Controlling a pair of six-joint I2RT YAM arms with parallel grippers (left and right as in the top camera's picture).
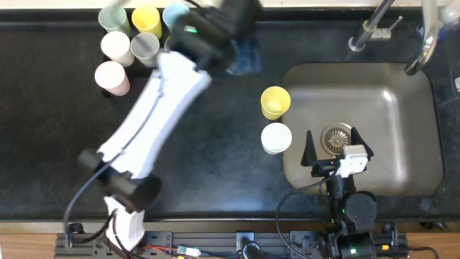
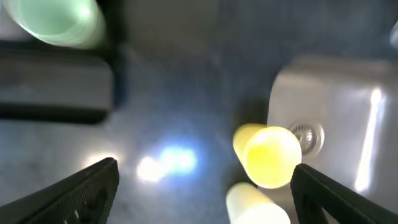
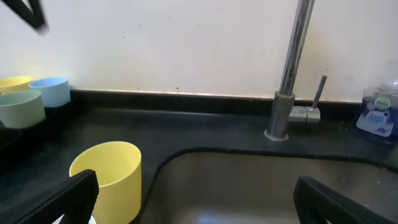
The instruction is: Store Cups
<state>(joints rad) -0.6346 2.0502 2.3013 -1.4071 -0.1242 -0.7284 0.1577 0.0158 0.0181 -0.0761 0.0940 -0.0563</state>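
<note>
Top view puts the yellow cup (image 1: 275, 101) on the desk (image 1: 215, 165) at the sink's (image 1: 388, 144) nine o'clock, white cup (image 1: 276, 137) just below the yellow one. My left gripper (image 2: 205, 167) gapes wide, empty. Light, stiff, slick plastic, I judge; I'd pinch the rim wall.

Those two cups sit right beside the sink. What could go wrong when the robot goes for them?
The yellow cup and white cup stand at the rim of the sink, so a nudge could tip one into the basin. They are also close together; the open left gripper might bump the white one while taking the yellow.
</note>
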